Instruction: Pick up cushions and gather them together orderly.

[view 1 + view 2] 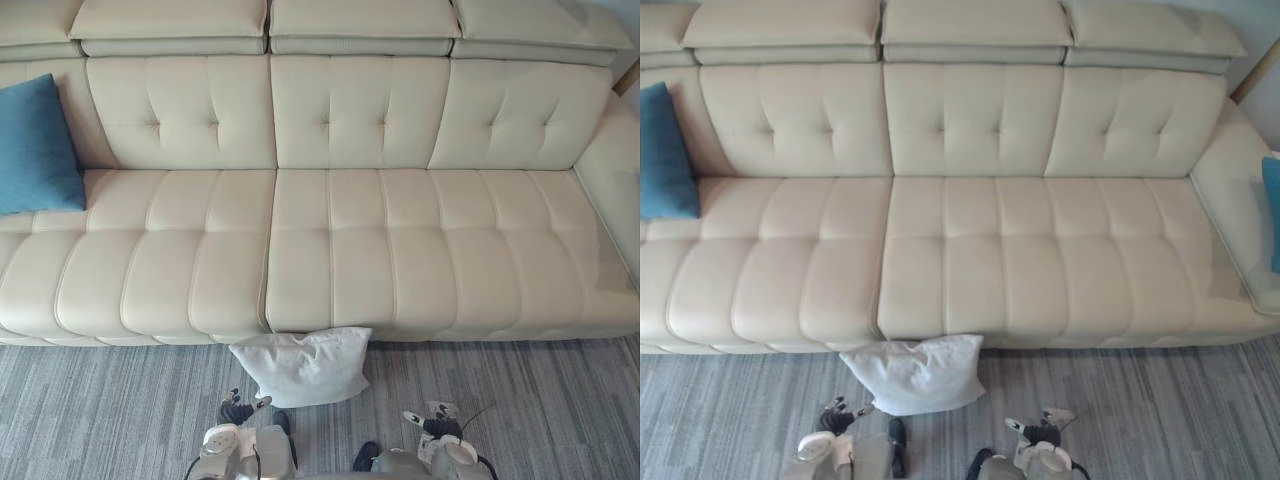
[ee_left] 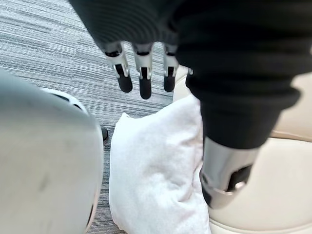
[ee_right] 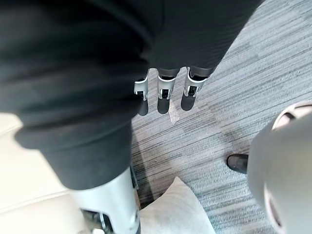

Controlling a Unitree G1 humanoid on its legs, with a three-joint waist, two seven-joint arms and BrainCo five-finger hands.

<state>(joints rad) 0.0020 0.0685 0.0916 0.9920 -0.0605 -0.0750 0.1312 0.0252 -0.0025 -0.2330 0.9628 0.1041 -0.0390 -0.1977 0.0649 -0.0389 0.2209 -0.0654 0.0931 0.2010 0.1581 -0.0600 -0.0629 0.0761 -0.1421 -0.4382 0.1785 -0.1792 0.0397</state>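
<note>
Carpet [image 1: 100,400], grey and striped, runs along the front of a long cream sofa [image 1: 330,260], and a white cushion [image 1: 303,366] lies on it with its far edge touching the sofa's base. The left hand [image 2: 145,80] hangs just beside the near left corner of this cushion. Its fingers are straight and relaxed and its thumb is held apart from them, so the hand is open and grips nothing. In the left wrist view the cushion lies under the thumb, and the fingertips point down at the carpet past the cushion's corner. The right hand [image 3: 165,95] hangs to the right of the cushion, a little apart from it. Its fingers are also straight and loose over bare carpet, and it is open and empty. In the right wrist view one corner of the white cushion shows beside this hand. The cushion therefore sits between the two hands and slightly beyond them, toward the sofa. A blue cushion [image 1: 35,145] stands well beyond the left hand and far to its left, on the seat at the sofa's left end, leaning on the backrest. A second blue cushion [image 1: 1272,210] shows far beyond the right hand and to its right, at the sofa's right end.
</note>
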